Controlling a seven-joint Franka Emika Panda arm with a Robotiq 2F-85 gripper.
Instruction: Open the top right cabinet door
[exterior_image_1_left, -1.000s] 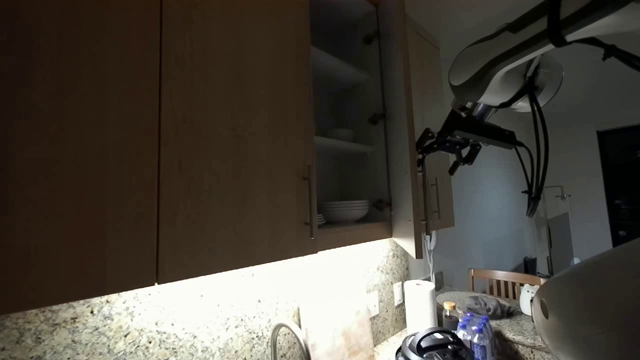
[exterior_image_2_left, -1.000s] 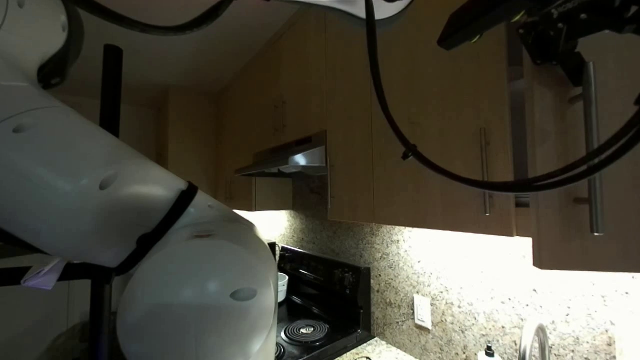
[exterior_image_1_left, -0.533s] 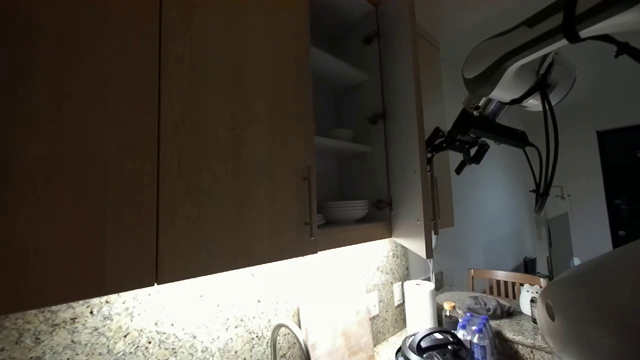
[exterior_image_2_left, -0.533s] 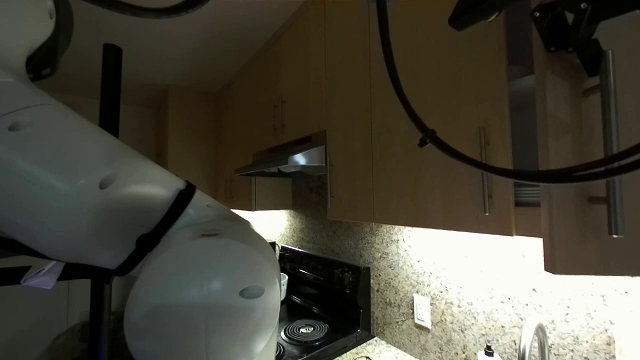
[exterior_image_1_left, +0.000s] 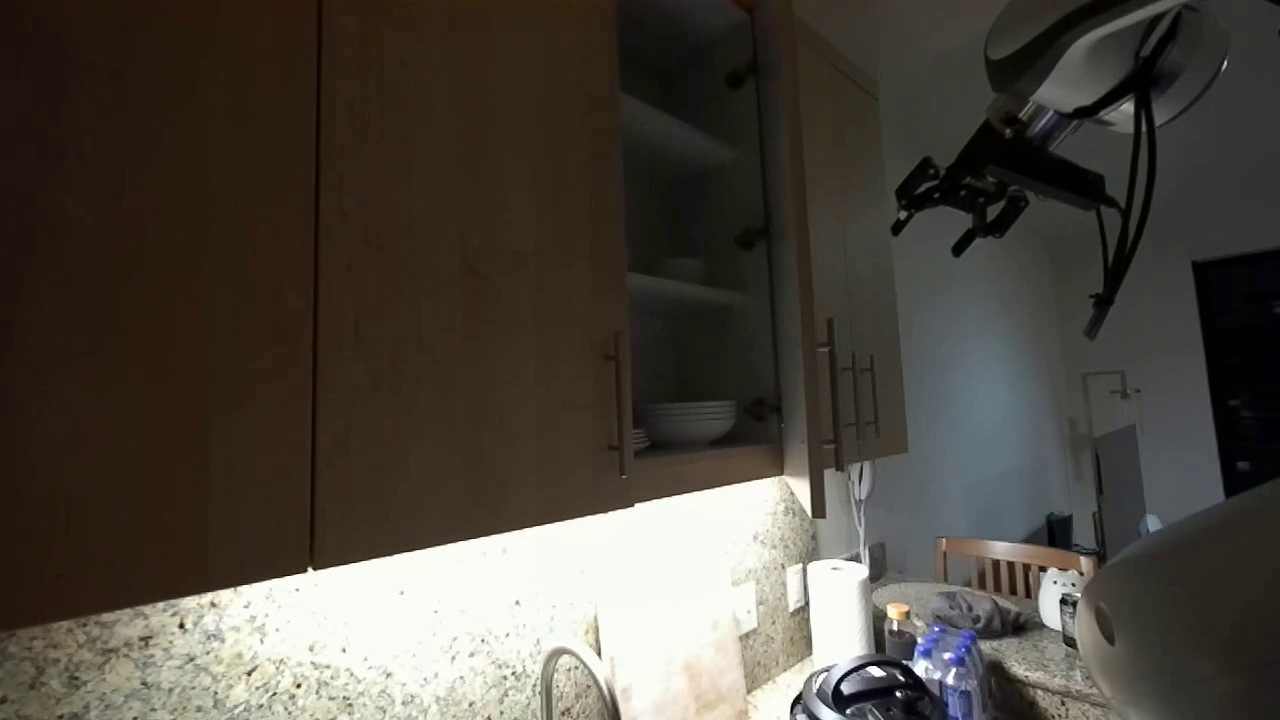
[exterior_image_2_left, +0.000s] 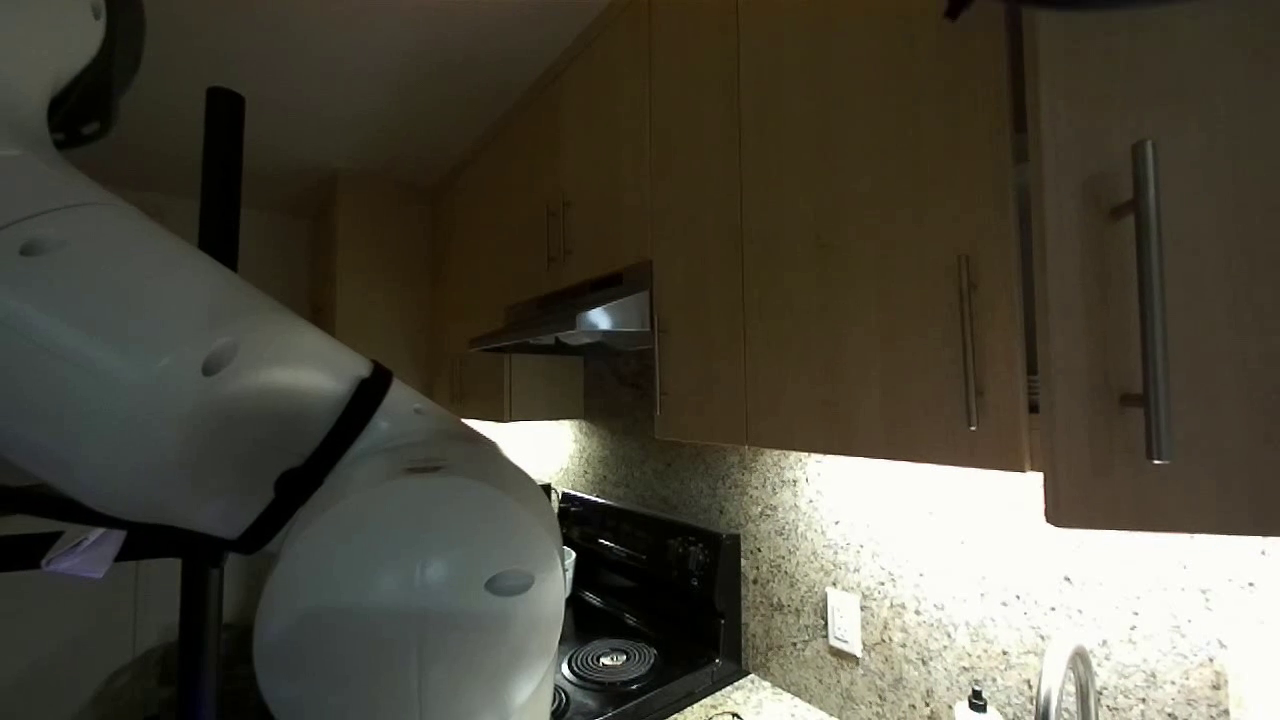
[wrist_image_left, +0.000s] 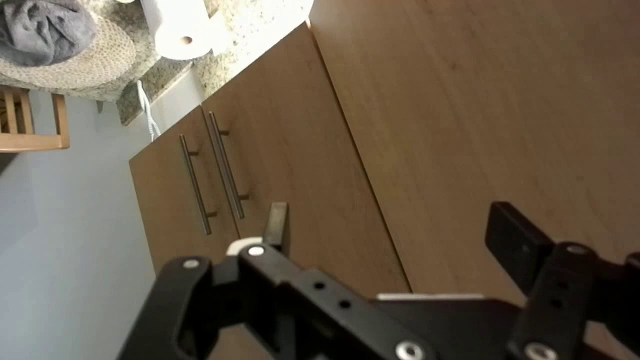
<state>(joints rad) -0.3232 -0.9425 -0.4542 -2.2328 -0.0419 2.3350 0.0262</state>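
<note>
The top right cabinet door stands partly swung out in both exterior views, showing bowls inside the cabinet. Its outer face carries a vertical metal bar handle low on its left edge; the handle also shows in an exterior view. My gripper is up and to the right of the handle, apart from the door, with its fingers spread and nothing between them. In the wrist view the fingers are wide apart before wood panels. The plain panel there seems to be this door's outer face, its handle out of view.
The neighbouring closed door has its handle on its right edge. Farther right are two doors with paired handles. Below are a paper towel roll, water bottles, a black appliance and a faucet.
My gripper was at the handle, one finger against it, as the door swung wider. Now it has moved up and away from the handle. The door has swung partly back.
</note>
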